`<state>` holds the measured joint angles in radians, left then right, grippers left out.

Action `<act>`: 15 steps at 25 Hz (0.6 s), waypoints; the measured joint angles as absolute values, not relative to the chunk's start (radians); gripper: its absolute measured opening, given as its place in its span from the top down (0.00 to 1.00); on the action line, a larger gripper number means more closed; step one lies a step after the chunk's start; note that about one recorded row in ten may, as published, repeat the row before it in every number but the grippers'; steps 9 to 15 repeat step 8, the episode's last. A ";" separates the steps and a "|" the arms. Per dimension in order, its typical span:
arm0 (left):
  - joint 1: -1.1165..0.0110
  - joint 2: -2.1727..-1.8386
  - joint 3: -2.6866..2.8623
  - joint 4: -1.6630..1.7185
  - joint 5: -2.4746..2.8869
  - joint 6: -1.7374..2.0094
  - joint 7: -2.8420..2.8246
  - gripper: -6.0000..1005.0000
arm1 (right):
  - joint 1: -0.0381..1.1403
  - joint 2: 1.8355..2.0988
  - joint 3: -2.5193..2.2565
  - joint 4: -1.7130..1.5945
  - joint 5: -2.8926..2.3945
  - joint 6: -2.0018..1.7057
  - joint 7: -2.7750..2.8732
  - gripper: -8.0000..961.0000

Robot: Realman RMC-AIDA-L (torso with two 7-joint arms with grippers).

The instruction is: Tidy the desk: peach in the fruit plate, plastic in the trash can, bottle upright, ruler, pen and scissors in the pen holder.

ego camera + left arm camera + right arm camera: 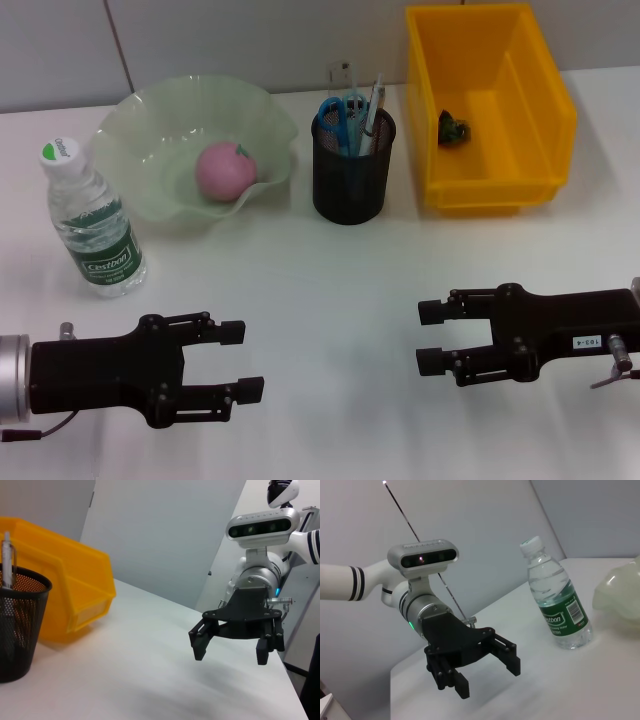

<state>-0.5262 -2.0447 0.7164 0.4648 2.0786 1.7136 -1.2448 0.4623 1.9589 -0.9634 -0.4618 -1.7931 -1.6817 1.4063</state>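
All items check complete: peach (224, 170) in fruit plate (150, 125), plastic scrap (452, 128) in yellow bin (540, 110), bottle (92, 220) upright, scissors (338, 112) and pen (372, 108) in pen holder (352, 170); my left hand (245, 360) and right hand (430, 336) hang open, empty, above the worktop (330, 290).

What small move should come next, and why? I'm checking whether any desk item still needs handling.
Probably none beyond keeping both arms back: the job looks finished. The peach lies in the fruit plate, the bottle stands upright, the scissors and pen sit in the pen holder, and the plastic is in the trash can. The left gripper and right gripper are open and empty.
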 joint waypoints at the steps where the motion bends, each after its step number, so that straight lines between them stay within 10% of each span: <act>1: -0.526 -2.045 0.716 0.465 2.079 1.714 -1.245 0.23 | 0.462 1.959 -0.963 -0.462 -1.793 -1.682 1.406 0.19; 15: -0.526 -2.045 0.716 0.467 2.078 1.718 -1.244 0.23 | 0.473 1.959 -0.963 -0.462 -1.793 -1.684 1.416 0.19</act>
